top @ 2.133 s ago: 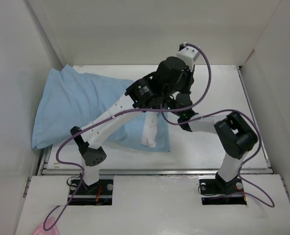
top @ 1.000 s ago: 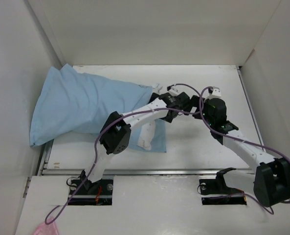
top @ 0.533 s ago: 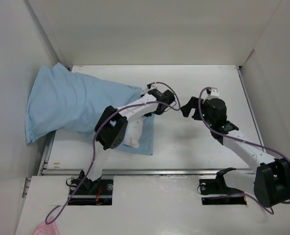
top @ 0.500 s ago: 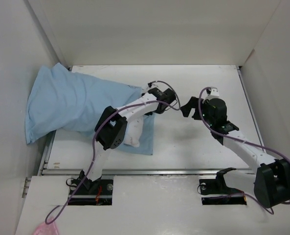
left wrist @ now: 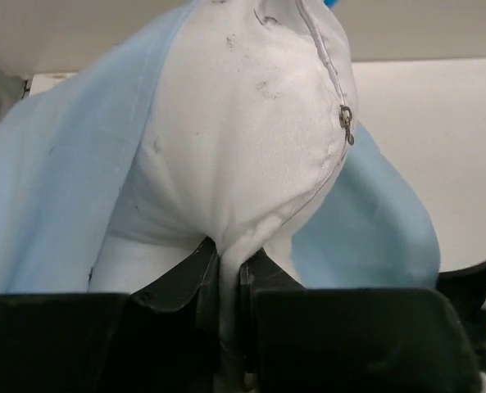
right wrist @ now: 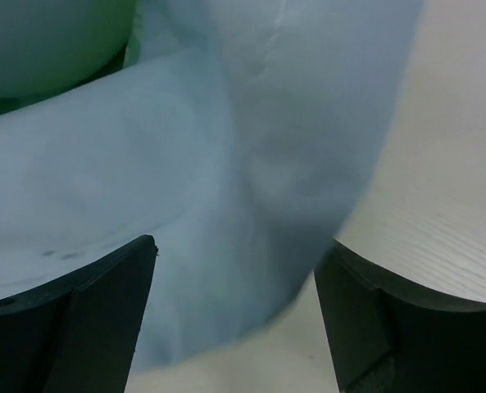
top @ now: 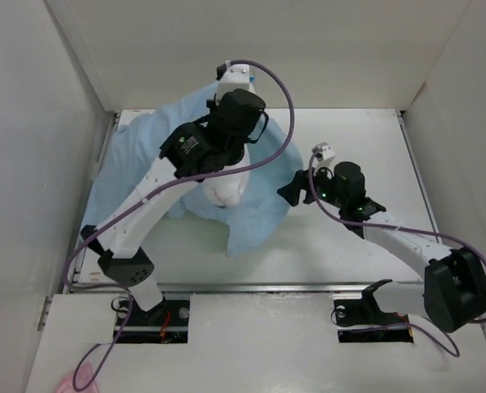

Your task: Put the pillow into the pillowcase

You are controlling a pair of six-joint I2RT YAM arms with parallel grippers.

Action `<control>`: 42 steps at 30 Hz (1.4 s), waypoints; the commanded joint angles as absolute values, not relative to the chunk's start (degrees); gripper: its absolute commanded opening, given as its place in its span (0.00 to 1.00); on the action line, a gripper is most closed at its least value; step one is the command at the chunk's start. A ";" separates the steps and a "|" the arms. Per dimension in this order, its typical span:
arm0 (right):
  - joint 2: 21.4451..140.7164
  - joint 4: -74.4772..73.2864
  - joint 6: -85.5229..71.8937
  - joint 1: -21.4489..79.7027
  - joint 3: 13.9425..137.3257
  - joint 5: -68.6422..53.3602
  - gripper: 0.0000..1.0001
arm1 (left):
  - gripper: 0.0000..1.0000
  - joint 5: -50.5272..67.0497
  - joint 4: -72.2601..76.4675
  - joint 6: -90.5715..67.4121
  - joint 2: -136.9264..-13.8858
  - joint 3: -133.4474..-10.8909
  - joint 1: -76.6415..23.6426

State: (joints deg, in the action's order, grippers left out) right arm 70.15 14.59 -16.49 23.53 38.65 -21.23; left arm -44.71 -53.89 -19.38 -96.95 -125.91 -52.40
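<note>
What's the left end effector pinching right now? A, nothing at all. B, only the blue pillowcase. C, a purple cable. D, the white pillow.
D: the left wrist view shows the left end effector shut on a fold of the white pillow, the pillowcase hanging on either side.

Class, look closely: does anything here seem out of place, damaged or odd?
The pillow carries dark smudges near its zip, and its white end bulges bare from the pillowcase, pinched in the left gripper.
</note>
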 commanded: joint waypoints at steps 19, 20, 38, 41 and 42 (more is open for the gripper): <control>58.46 -4.43 -21.36 34.63 47.47 10.58 0.92 | 0.00 -36.13 -40.00 -14.68 -97.91 -123.04 -53.53; 58.45 -1.87 -21.36 34.63 46.33 7.15 0.92 | 0.00 -34.99 -39.99 -14.68 -98.43 -123.05 -53.53; 81.47 21.96 -26.45 37.09 52.74 -12.83 0.76 | 0.00 -32.43 -38.94 -14.33 -97.21 -122.87 -53.53; 85.85 24.33 -30.57 37.71 53.43 -12.30 0.76 | 0.00 -30.68 -38.41 -14.85 -95.98 -121.03 -53.53; 87.52 25.56 -31.98 37.71 53.44 -10.39 0.79 | 0.00 -29.98 -37.89 -15.38 -95.19 -120.50 -53.53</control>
State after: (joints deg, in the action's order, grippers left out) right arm 84.60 17.12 -27.42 36.82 50.46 -10.72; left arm -32.51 -45.04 -14.00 -100.14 -121.21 -53.49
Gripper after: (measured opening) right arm 0.782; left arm 0.066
